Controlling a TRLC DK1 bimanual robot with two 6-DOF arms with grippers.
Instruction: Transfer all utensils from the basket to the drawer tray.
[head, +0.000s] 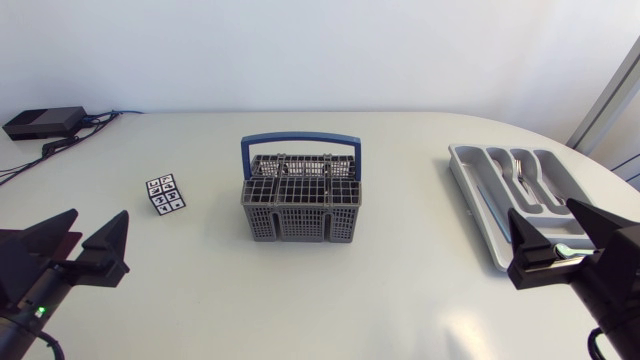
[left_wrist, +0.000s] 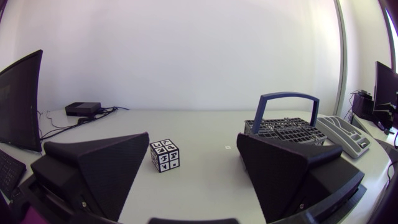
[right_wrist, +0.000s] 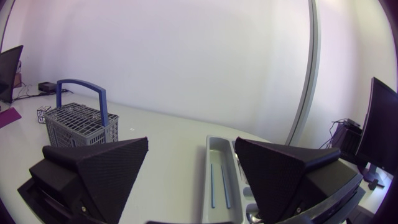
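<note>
Both hands are wide open and hold nothing. My left hand (head: 85, 243) hangs over the near left part of the smooth white surface (head: 380, 290). Its two fat black fingers (left_wrist: 99, 165) look like wedges with dull, flat sides. They stand far apart with only air between them, and they touch nothing.

My right hand (head: 562, 237) is on the other side, over the near end of the grey plastic drawer tray (head: 470, 185). Its two black wedge fingers are far apart too, with nothing between them. It does not touch the tray.

That tray lies flat at the right side of the surface. It is long and smooth, with round corners and thin walls that cut it into long slots. A shiny silver metal fork (head: 517, 168) lies in one of the middle slots, at the far end.

In the middle of the surface stands the grey plastic basket (head: 300, 222). It is a box with walls and a top made of little square holes, like a net. A curved blue handle (head: 300, 140) arches over it. I cannot see if anything is inside.

Left of the basket, well apart from it, sits a small white cube (head: 165, 194) with black marks. A flat black box (head: 45, 122) with wires lies at the far left corner.
</note>
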